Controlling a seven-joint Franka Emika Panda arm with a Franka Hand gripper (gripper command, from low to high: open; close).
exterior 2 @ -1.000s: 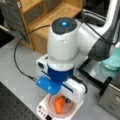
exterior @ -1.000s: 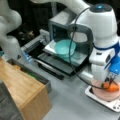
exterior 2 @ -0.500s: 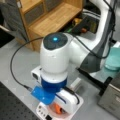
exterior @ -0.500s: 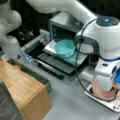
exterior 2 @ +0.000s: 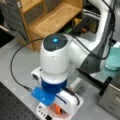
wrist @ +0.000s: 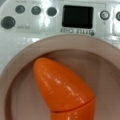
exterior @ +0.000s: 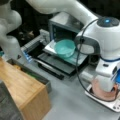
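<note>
Carrot (wrist: pixel 62 90) fills the middle of the wrist view, orange and glossy, lying in a pale pink bowl (wrist: pixel 22 62) with its pointed tip toward that view's upper left. The bowl sits on a white scale (wrist: pixel 37 32) whose dark display (wrist: pixel 77 16) and round buttons run along the top of the wrist view.

In both front views the hand (exterior 2: pixel 60 110) hangs straight down over the bowl, reaching down into it. In a front view a sliver of orange (exterior 2: pixel 58 109) shows just under the white and blue wrist housing. The fingers are hidden by the arm's body, and none show in the wrist view, so I cannot tell whether the hand is open, closed or gripping the carrot.

In a front view the bowl (exterior: pixel 106 93) and the scale (exterior: pixel 110 103) stand on the grey table (exterior: pixel 72 100) at the lower right. Well apart from them, toward the view's middle, a teal bowl (exterior: pixel 65 48) rests on the pulled-out tray of a small oven (exterior: pixel 62 27). A wooden shelf (exterior: pixel 22 87) stands at the lower left.
</note>
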